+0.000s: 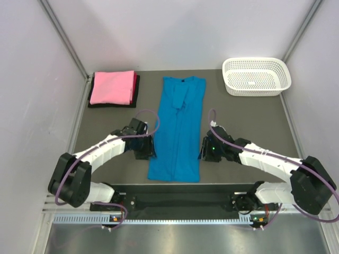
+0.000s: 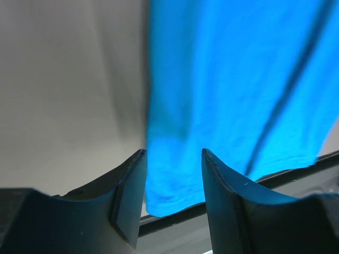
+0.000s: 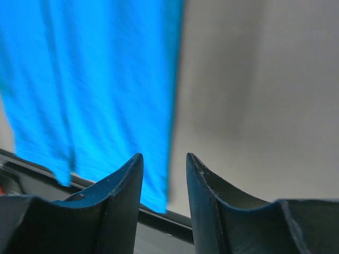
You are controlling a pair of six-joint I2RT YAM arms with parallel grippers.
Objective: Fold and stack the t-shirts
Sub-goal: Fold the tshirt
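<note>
Blue shirt (image 1: 177,132), folded to a long strip, lies mid-table with its long axis running near-to-far; left gripper (image 1: 147,151) and right gripper (image 1: 204,151) flank its near half, 1 at each side edge, equally close, jaws parted, holding nothing.
</note>
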